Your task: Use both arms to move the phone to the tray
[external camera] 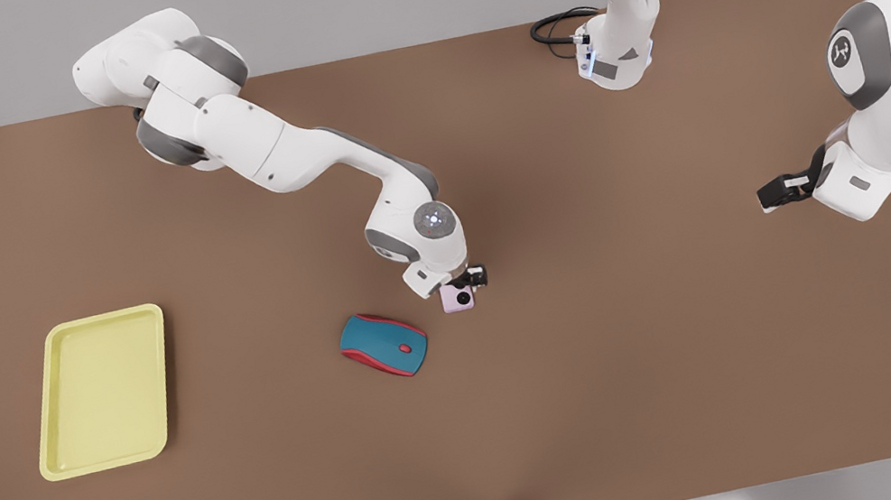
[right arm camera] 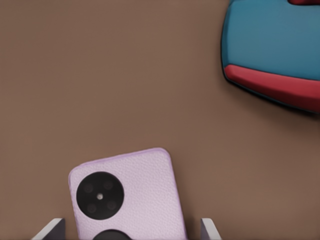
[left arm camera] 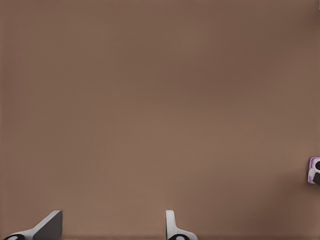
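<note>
Right claw over phone; left claw waiting apart.
You have the right claw (external camera: pixel 471 280) low over the phone (external camera: pixel 458 297), fingers spread either side, not gripping; phone flat on the tabletop (external camera: pixel 613 367), mouse (external camera: pixel 383 344) just beside, tray (external camera: pixel 104 390) well apart. Your left claw (external camera: pixel 773 193) hovers open, holding nothing.

1. A brown table (external camera: pixel 666 358) carries everything.
2. The teal-blue mouse (external camera: pixel 383 344) with red trim lies flat on it, near the middle.
3. The pale pink phone (external camera: pixel 458 297) lies just beside the mouse, apart from it.
4. The pale yellow tray (external camera: pixel 48 436) rests flat, well apart from the mouse, toward the front view's left.
5. A black cable (external camera: pixel 550 29) lies at the far edge, well apart from the mouse.
</note>
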`<state>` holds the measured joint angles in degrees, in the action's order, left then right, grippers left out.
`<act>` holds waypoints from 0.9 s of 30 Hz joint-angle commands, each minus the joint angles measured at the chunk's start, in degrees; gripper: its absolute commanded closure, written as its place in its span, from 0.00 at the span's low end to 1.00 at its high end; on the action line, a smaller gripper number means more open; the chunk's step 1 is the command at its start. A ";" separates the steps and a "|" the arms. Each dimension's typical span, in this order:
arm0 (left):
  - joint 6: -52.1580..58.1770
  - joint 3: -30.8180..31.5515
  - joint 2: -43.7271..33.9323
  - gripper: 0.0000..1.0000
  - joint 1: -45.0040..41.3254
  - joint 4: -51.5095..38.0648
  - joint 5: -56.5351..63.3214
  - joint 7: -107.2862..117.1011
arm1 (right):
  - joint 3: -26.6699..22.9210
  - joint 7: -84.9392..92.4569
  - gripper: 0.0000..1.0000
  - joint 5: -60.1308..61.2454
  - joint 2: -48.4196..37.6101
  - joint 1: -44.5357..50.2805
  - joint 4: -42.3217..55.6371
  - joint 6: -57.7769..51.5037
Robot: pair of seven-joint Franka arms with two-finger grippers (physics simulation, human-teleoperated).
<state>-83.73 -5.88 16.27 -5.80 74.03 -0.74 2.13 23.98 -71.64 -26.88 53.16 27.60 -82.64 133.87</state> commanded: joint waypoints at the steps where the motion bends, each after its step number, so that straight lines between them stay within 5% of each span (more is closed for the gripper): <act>1: -0.03 -0.01 -0.01 0.00 0.00 -0.03 0.03 -0.38 | -0.08 1.59 0.00 -0.01 0.01 -0.09 0.03 0.07; 20: -0.12 -0.10 0.78 0.00 0.09 0.06 -0.14 -0.46 | -0.17 1.77 0.00 -1.16 0.71 0.17 0.47 0.69; 27: -0.20 -0.10 0.86 0.00 0.18 0.06 -0.14 -0.46 | -0.25 2.12 0.08 -1.33 0.98 0.35 0.55 0.78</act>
<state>-83.89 -5.97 17.20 -5.66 74.12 -0.92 1.80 23.72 -70.24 -28.20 54.21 27.93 -82.13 134.60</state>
